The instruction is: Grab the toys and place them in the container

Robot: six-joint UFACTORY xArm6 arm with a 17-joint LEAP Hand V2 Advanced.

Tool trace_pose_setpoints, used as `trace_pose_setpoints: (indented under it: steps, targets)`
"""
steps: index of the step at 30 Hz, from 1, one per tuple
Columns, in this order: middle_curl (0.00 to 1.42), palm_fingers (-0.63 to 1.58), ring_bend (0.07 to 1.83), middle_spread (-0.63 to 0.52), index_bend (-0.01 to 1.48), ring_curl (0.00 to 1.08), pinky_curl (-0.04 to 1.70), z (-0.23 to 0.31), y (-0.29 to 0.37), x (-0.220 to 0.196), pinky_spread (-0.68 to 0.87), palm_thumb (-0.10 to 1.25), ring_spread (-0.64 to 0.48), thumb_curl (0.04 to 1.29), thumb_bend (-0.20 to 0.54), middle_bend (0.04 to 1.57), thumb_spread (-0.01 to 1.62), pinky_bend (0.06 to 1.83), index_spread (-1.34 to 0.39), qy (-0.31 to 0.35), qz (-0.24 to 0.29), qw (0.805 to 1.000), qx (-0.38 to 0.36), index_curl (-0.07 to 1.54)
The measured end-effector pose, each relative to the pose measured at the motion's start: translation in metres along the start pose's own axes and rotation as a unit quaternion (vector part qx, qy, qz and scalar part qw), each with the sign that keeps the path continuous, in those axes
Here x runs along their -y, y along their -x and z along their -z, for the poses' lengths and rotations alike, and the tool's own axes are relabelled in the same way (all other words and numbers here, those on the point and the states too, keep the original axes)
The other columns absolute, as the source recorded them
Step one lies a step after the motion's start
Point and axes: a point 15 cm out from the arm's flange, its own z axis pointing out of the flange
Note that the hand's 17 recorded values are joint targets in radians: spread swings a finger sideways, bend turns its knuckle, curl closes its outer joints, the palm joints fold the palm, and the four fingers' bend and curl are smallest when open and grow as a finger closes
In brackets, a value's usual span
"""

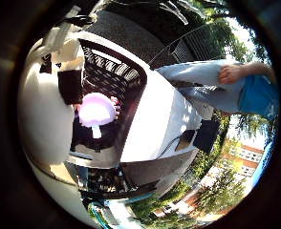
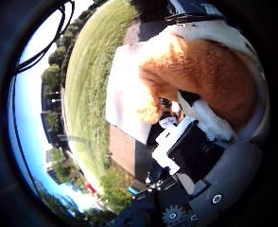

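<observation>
Fingers [image 2: 177, 142] of white and black parts curl in around an orange and white plush toy [image 2: 210, 71], which fills much of the thumb-side view and sits tight against the palm, so the hand [image 2: 195, 161] is closed on it. From the little-finger side, the hand hangs above a dark slatted container [image 1: 114, 71] standing on a white table [image 1: 159, 124]. Inside the container lies a pink toy [image 1: 96, 109]. Grass [image 2: 87, 85] spreads beyond the table.
</observation>
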Motion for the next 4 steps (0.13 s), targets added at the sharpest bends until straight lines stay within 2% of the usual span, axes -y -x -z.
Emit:
trace_pose_setpoints:
  steps: [1,2,4]
  targets:
    - [0.91,-0.13,1.23,-0.16,1.11,0.69,0.86,-0.0009,0.0021,-0.0005,0.26,0.80,0.10,0.64,-0.034,0.67,1.17,1.40,-0.50,0.001,0.004,1.000,0.000,0.03]
    - [0.84,-0.25,1.07,-0.12,1.07,0.60,0.80,-0.0012,0.0003,-0.0018,0.29,0.80,0.14,0.63,-0.031,0.57,1.17,1.29,-0.46,0.004,0.004,1.000,0.000,0.03]
    - [0.75,-0.25,0.91,-0.07,1.00,0.52,0.74,-0.0015,-0.0056,-0.0071,0.32,0.80,0.17,0.61,-0.029,0.46,1.17,1.20,-0.41,0.014,0.005,1.000,0.001,0.03]
